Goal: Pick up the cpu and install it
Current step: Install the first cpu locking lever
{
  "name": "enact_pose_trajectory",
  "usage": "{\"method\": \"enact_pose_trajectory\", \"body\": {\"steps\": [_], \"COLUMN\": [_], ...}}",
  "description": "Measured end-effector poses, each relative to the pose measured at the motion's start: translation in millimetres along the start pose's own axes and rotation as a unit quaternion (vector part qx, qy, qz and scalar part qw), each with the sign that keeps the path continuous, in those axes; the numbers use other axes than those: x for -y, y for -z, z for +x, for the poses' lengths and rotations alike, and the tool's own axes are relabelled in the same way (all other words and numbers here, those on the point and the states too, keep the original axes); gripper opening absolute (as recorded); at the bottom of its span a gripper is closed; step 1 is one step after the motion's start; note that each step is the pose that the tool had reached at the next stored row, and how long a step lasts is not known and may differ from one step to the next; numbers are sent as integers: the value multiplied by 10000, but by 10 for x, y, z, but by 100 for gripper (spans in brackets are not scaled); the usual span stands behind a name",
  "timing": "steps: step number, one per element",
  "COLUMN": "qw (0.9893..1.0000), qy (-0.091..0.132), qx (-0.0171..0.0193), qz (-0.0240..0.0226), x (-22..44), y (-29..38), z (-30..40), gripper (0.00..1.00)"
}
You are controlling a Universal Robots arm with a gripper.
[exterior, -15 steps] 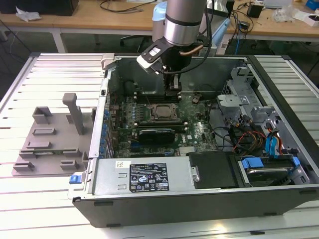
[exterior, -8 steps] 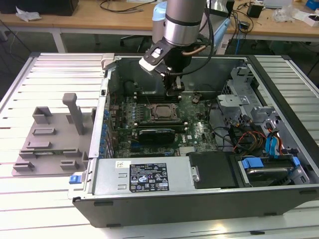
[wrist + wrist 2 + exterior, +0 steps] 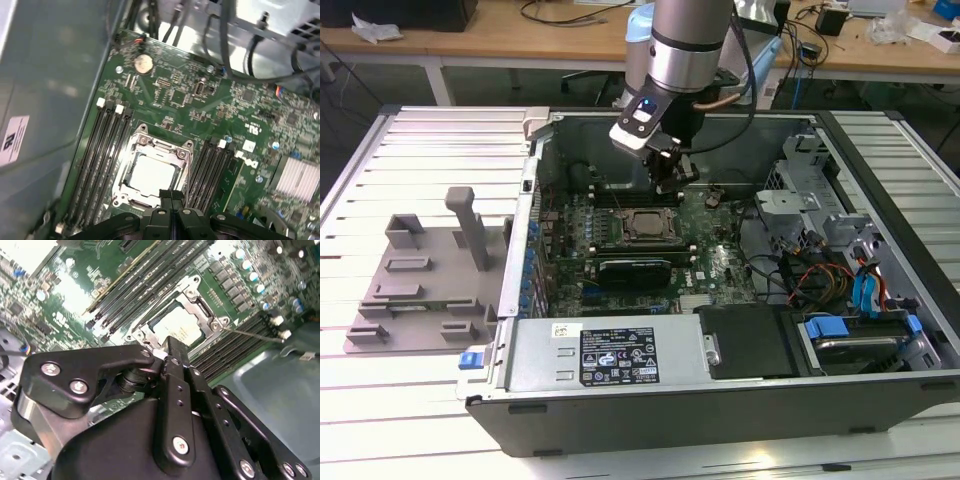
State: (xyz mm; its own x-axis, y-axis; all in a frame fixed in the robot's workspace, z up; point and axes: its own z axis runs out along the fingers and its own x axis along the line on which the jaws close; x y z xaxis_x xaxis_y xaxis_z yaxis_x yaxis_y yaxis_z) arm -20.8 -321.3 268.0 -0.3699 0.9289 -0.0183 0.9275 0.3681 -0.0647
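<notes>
The cpu [image 3: 150, 175] lies flat in the motherboard socket, its silvery top showing inside the metal frame [image 3: 131, 150]. It also appears in the second wrist view, cpu [image 3: 181, 328], and in the exterior view, cpu [image 3: 642, 226]. My gripper [image 3: 670, 176] hangs inside the open computer case, a little above the board and just behind the socket. Its two black fingers [image 3: 166, 196] are pressed together with nothing between them, gripper [image 3: 170, 351]. The gripper is apart from the cpu.
Memory slots [image 3: 102, 160] flank the socket on both sides. A black card [image 3: 635, 270] sits in front of the socket. Cables and drive cages [image 3: 840, 270] crowd the case at the exterior view's right. A grey plastic tray [image 3: 420, 275] with raised blocks stands outside the case at the exterior view's left.
</notes>
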Motion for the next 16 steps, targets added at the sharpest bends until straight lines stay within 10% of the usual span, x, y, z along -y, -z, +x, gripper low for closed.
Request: {"method": "enact_pose_trajectory", "body": {"steps": [6,16], "qw": [9973,9882], "qy": [733,1531], "qx": [48,99], "qz": [-13,-28], "x": [0,0], "y": [0,0], "z": [0,0], "gripper": [11,11]}}
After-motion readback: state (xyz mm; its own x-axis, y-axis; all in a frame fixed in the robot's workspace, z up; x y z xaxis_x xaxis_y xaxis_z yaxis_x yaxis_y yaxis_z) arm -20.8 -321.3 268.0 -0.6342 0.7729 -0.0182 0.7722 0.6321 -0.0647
